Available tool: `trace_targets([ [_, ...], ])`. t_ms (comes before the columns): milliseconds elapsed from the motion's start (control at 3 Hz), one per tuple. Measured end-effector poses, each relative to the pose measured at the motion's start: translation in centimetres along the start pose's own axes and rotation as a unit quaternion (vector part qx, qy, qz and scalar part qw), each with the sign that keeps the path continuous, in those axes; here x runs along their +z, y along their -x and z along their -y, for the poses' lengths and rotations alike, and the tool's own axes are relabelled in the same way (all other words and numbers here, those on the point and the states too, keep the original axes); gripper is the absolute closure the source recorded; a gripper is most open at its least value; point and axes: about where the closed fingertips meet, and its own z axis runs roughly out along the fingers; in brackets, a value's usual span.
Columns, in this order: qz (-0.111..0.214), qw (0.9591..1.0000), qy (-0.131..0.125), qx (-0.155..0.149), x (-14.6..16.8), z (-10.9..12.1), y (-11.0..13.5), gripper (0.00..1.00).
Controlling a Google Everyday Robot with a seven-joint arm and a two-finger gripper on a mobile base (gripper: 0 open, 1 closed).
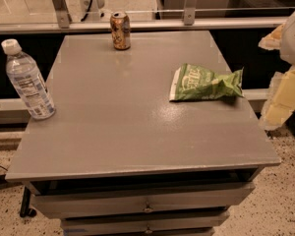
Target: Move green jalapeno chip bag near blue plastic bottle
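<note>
We find the gripper (pixel 283 98), a pale yellowish form, just off the right edge of the grey table (pixel 137 132). Its fingers are apart. The green jalapeno chip bag (pixel 206 83) lies flat and crinkled on the table's right side. The blue plastic bottle (pixel 27 80), clear, white-capped and possibly holding water, stands at the table's left edge. A gold-brown can (pixel 120 30) stands upright at the table's far edge.

Green chip bag (pixel 206 83) lies flat right, bottle (pixel 27 80) upright far left, gripper (pixel 283 101) rightmost.
</note>
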Motion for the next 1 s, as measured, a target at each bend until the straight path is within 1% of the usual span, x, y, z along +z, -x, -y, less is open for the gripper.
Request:
trace_targets([
  [333, 0.034, 0.9994, -0.003, 0.004, 3.0, 1.2, 0.0, 0.00],
  [667, 0.079, 0.9967, -0.011, 0.009, 7.5, 3.9, 1.3, 0.00],
  [1000, 0.121, 0.9920, -0.022, 0.027, 11.3, 6.9, 2.5, 0.00],
])
